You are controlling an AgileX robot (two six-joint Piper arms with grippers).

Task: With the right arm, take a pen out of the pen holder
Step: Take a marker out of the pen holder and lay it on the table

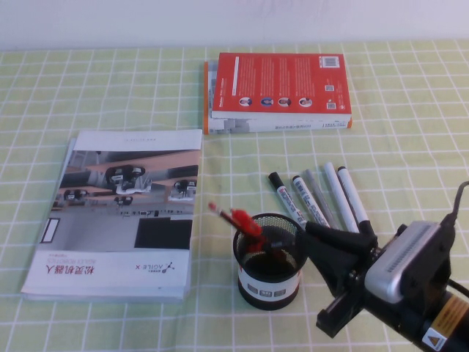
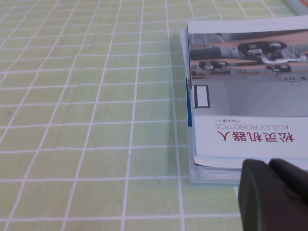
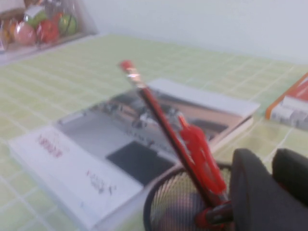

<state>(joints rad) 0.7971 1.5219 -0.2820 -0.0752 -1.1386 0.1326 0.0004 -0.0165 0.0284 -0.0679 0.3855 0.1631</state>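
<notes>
**One pen gripped, lift not begun**

You have the right gripper (image 1: 284, 242) reaching into the mesh pen holder (image 1: 270, 286) near the table's front edge. Its jaws are drawn nearly together on what looks like the lower part of the red pen (image 1: 248, 222), which leans out toward the booklet (image 1: 124, 213). The grasp looks made, so pulling the pen out comes next. Raise it slowly along the pen's own lean, so the holder neither tips nor drags. Your left gripper (image 2: 272, 192) hangs parked short of the booklet, fingers together, holding nothing.
</notes>
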